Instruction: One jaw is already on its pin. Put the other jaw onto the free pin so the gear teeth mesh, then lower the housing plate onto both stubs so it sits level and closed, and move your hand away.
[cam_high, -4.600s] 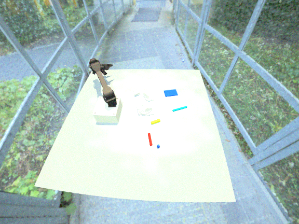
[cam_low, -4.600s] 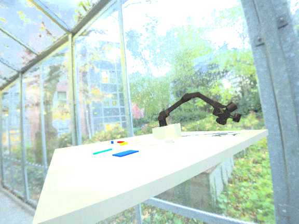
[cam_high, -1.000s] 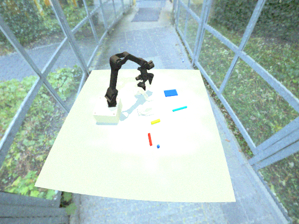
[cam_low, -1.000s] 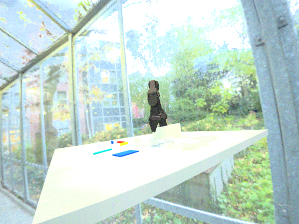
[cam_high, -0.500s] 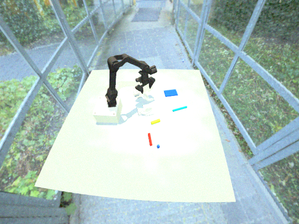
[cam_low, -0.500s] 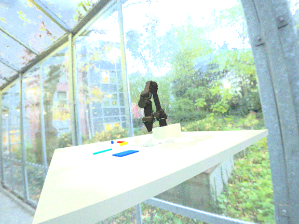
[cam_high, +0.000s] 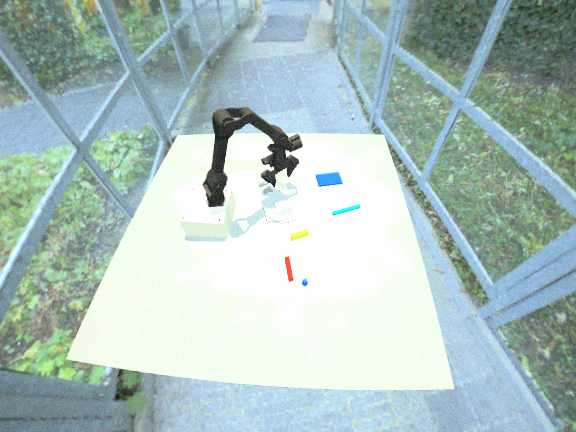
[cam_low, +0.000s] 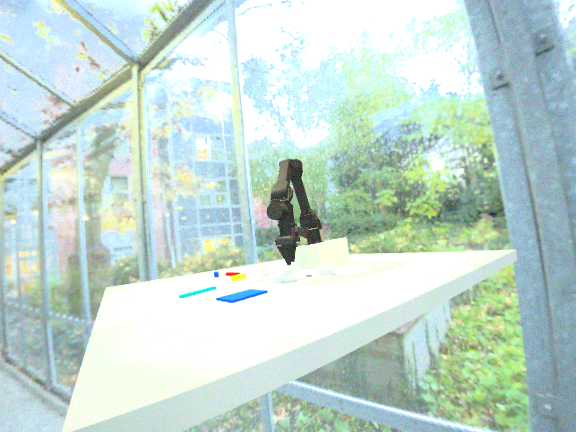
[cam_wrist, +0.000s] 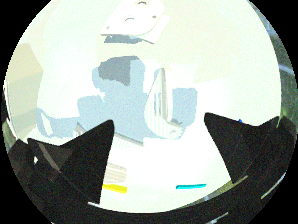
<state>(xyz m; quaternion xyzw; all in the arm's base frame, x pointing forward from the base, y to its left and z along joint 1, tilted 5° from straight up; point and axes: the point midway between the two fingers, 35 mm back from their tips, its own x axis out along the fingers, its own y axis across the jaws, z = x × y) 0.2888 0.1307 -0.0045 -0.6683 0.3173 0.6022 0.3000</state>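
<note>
My gripper (cam_high: 281, 180) (cam_low: 289, 263) (cam_wrist: 161, 120) is open and empty, pointing down above the white parts. A loose white jaw (cam_high: 287, 190) (cam_low: 287, 274) (cam_wrist: 153, 111) with a ribbed side lies below and between the fingers in the wrist view. A white plate with two round holes, apparently the housing plate (cam_wrist: 139, 12), lies apart from it at the top of the wrist view. The white base (cam_high: 278, 210) lies nearer the top camera. Pale parts on it show partly behind the left finger in the wrist view. Glare hides the pins, the fitted jaw and teeth.
A blue slab (cam_high: 329, 179) (cam_low: 242, 296), a cyan bar (cam_high: 346, 210) (cam_wrist: 191, 186), a yellow block (cam_high: 300, 234) (cam_wrist: 115, 189), a red bar (cam_high: 289, 269) and a small blue piece (cam_high: 305, 282) lie on the table. The arm's white pedestal (cam_high: 206, 223) stands beside the white parts.
</note>
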